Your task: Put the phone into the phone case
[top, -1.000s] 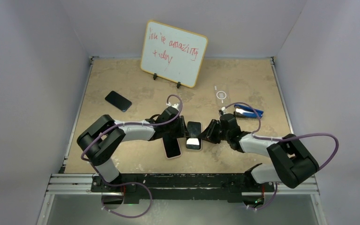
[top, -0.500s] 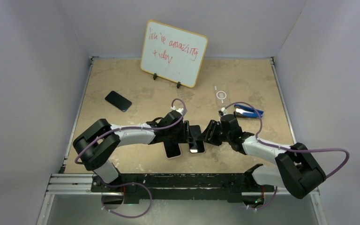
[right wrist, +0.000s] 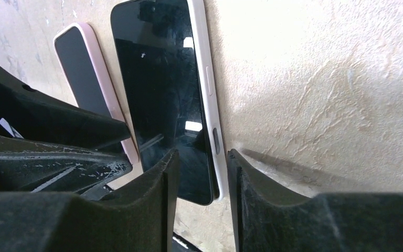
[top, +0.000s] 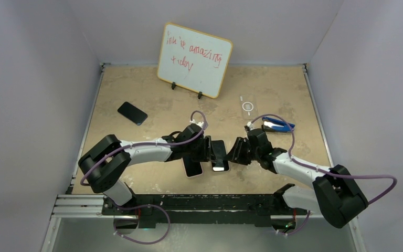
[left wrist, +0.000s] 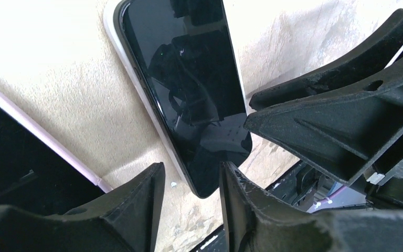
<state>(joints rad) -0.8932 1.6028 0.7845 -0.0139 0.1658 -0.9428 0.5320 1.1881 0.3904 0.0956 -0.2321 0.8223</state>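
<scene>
A black phone [top: 220, 155] lies flat in a white case between my two grippers; the white rim shows along its side in the right wrist view [right wrist: 204, 79] and the left wrist view [left wrist: 136, 84]. My left gripper [top: 207, 149] is open at the phone's left side, and its fingertips [left wrist: 155, 194] straddle the phone's near end [left wrist: 191, 181]. My right gripper [top: 235, 152] is open at the phone's right side, its jaws over the phone's corner [right wrist: 201, 178]. A second phone in a pink case [top: 192, 167] lies just left, under the left gripper.
A whiteboard [top: 194, 59] stands at the back. A dark phone [top: 133, 113] lies at the back left. A blue object [top: 278, 125] and a clear case with a ring [top: 247, 106] lie at the back right. The table's front rail [top: 204, 202] is close.
The phone shifted slightly right and toward the front. The white patch at its lower end is now smaller. Both grippers opened wider.
</scene>
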